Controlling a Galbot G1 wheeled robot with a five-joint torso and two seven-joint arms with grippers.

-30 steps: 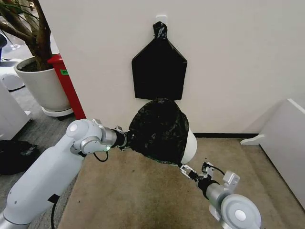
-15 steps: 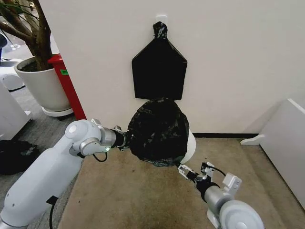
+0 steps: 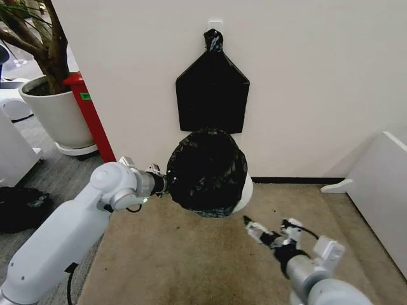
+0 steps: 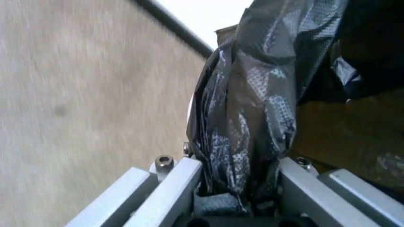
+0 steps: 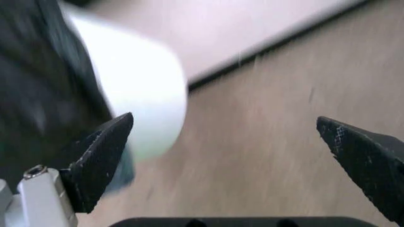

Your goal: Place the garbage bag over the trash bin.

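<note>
The left gripper (image 3: 161,184) is clamping its fingers on the garbage bag (image 3: 206,171), which is draping over the tilted trash bin (image 3: 244,192) near the far wall. The thin film could tear or slide off the rim if the pinch slackens. The right gripper (image 3: 272,236) is hovering with fingers spread, apart from the bin. A knotted bag bundle (image 3: 212,92) is hanging just above, a plant pot (image 3: 57,114) standing far left.

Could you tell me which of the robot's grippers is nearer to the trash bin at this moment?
Left. The left gripper is at the trash bin, shut on the garbage bag covering it; the right gripper hangs open, apart from it, over the carpet.
</note>
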